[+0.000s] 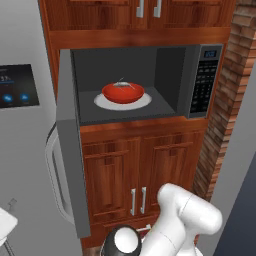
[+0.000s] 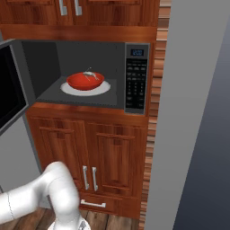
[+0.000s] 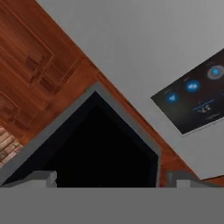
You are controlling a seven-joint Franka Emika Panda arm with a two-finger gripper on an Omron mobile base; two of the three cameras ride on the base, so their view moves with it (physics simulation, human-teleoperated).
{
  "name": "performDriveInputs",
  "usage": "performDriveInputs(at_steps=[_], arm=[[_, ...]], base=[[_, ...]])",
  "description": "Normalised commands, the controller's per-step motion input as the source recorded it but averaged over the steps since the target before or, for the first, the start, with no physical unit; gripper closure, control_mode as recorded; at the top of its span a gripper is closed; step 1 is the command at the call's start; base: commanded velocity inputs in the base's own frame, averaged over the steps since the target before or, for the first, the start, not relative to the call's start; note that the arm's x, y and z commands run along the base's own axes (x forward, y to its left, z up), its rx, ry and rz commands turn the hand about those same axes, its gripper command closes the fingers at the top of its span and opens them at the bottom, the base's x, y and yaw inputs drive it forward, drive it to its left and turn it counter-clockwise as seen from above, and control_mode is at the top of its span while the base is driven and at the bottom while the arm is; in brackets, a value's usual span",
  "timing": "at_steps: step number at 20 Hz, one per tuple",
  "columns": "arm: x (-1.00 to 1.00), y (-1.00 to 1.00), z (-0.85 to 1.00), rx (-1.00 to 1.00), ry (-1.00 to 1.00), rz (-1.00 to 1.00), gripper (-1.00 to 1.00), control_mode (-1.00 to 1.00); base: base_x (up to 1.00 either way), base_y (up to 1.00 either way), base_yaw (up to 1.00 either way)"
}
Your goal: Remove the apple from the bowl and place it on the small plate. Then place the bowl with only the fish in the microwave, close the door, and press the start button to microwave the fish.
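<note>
In the hand view the gripper [image 3: 107, 183] shows as two small grey finger tips [image 3: 41, 178] at the bottom edge, set wide apart with nothing between them. Before them stands the door [image 3: 98, 144], seen rolled: a grey frame around a flat black window, one corner pointing up. Beyond it lie a smooth grey wall and one dark touch panel [image 3: 197, 96] with blue round icons.

From the base views the door [image 1: 70, 140] hangs wide open with its curved silver handle [image 1: 52, 175] outward. Inside the microwave [image 1: 145, 82], on one white round disc [image 1: 100, 102], sits one glossy red bowl [image 1: 123, 93] holding one slender silvery fish [image 1: 122, 85]. The black keypad [image 1: 204, 80] runs down its right side. Panelled brown wooden cabinet doors [image 1: 132, 175] lie below, two with silver handles
</note>
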Motion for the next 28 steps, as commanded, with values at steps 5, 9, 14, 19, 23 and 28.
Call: performDriveInputs(at_steps=[5,9,14,19,23,28], arm=[[0.57,-0.83,-0.08,0.11,0.12,0.00,-1.00,-1.00],[0.13,-1.00,0.00,0.17,0.00,0.00,-1.00,-1.00],[-0.24,-1.00,0.00,0.22,-0.04,0.00,-1.00,-1.00],[0.19,-1.00,0.11,0.24,0.00,0.00,-1.00,-1.00],[0.19,-1.00,0.27,0.26,0.00,0.00,-1.00,-1.00],[0.00,-1.00,0.27,0.27,-0.08,0.01,-1.00,-1.00]], base=[[0.00,0.00,0.00],[0.00,0.00,0.00],[0.00,0.00,0.00],[0.00,0.00,0.00],[0.00,0.00,0.00],[0.00,0.00,0.00]])
